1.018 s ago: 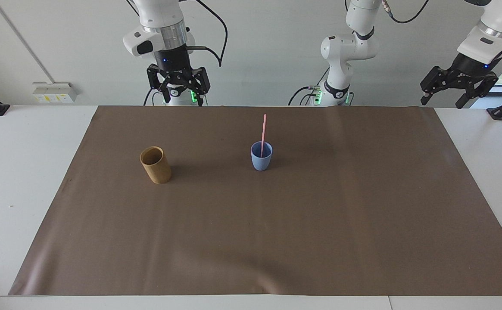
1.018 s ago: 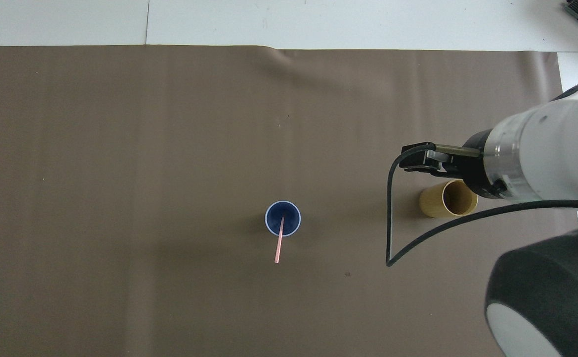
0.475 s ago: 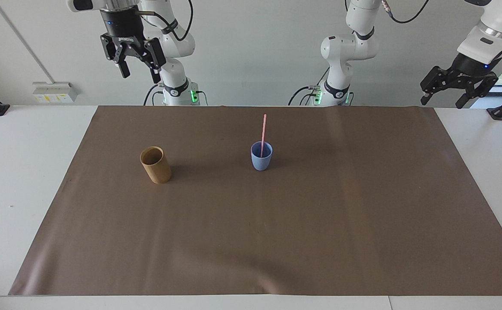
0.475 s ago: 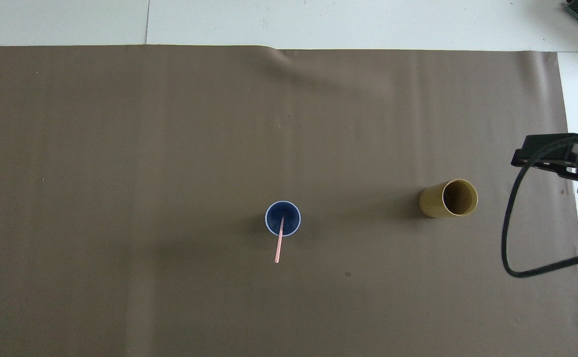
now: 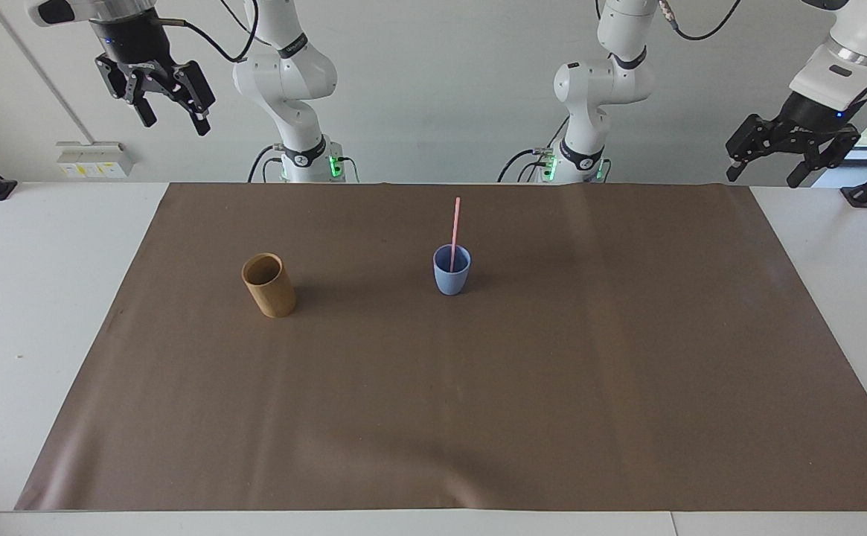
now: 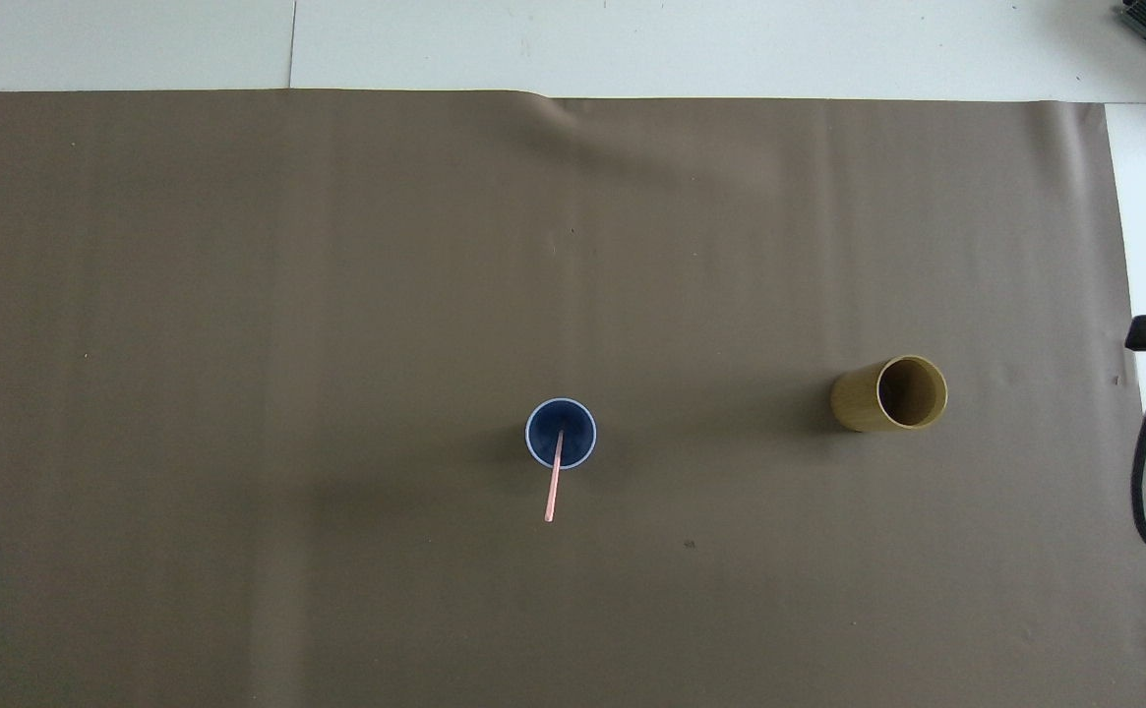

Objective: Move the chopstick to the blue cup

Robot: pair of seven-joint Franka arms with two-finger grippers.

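Right gripper (image 5: 169, 100) hangs high over the right arm's end of the table, jaws wide and empty; left gripper (image 5: 775, 160) waits raised over the other end, also wide and empty. In the cup (image 5: 451, 272), mid-mat, the chopstick (image 5: 455, 231) leans on the rim toward the robots. With so much stick above the rim, I judge a nudge could tip the light cup. The tan cup (image 5: 269, 286) stands empty, toward the right arm's end of the mat (image 5: 626, 387).
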